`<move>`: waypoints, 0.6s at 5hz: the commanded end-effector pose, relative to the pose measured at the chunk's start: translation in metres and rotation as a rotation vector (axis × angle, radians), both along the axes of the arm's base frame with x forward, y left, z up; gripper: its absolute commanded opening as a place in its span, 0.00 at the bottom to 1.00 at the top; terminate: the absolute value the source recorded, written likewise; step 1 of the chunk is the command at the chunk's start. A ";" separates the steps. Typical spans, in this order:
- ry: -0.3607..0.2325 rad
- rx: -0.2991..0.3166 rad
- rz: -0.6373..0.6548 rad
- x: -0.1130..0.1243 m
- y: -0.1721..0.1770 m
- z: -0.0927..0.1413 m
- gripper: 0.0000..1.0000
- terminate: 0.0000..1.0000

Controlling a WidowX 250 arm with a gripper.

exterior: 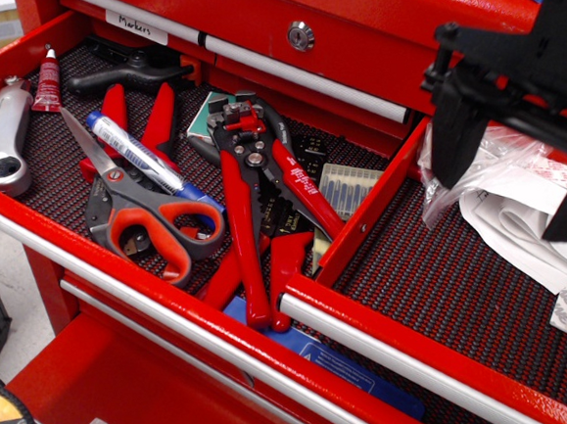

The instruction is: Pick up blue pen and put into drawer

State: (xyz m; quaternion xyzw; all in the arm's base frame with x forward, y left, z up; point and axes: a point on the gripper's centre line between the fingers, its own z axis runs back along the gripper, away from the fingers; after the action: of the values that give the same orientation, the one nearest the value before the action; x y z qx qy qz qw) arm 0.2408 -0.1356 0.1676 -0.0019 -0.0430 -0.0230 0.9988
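While the gripper (515,176) hangs over the right-hand drawer (455,284), fingers spread wide and holding nothing, the pick is not yet done. Blue pen (136,153) lies in the left tool drawer, slanted, partly under the scissors (141,211) blades and beside a red plier handle (159,114). Judgement: travel left across the divider, come down over the exposed barrel near the cap end, and set the fingers across the barrel's width, not along it, clear of the scissors so they don't drag up too. Pen is well apart from the fingers (456,137), far left and lower in view. Papers (518,230) and plastic bag sit under the gripper.
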 end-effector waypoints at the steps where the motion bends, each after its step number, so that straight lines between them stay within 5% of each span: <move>1: -0.097 -0.021 0.329 0.006 0.062 0.029 1.00 0.00; 3: -0.266 -0.034 0.789 0.016 0.117 -0.002 1.00 0.00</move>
State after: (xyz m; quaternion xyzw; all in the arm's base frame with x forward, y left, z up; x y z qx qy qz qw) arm 0.2614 -0.0089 0.1500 0.0137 -0.1636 0.3746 0.9126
